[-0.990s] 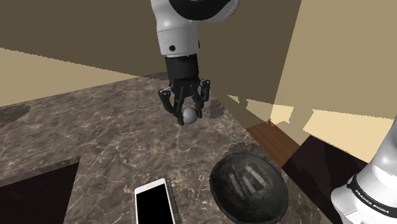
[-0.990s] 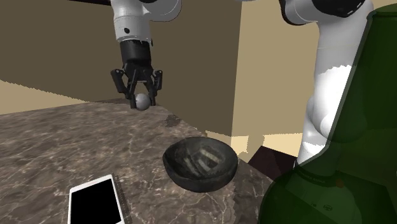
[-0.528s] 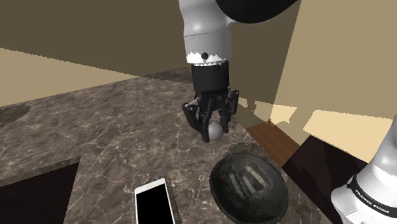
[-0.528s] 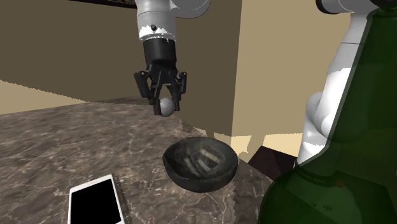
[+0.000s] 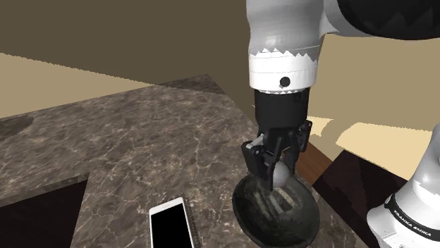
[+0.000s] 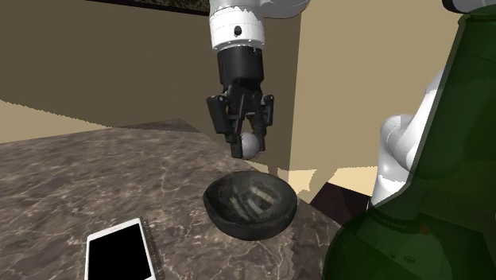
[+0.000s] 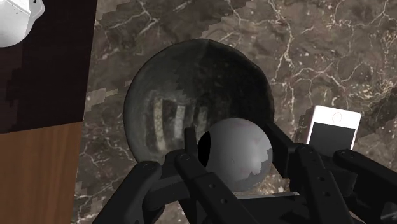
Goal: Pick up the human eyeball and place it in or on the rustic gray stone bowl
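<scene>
Moves from over bare bench (image 5: 127, 134) to over the dark bowl (image 6: 238, 225) since a second ago. Pinches the grey eyeball (image 6: 250, 144) in the claw (image 6: 248, 148), above the bowl, not touching it.

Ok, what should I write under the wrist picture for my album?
The gripper holds the grey eyeball right over the dark bowl.
</scene>
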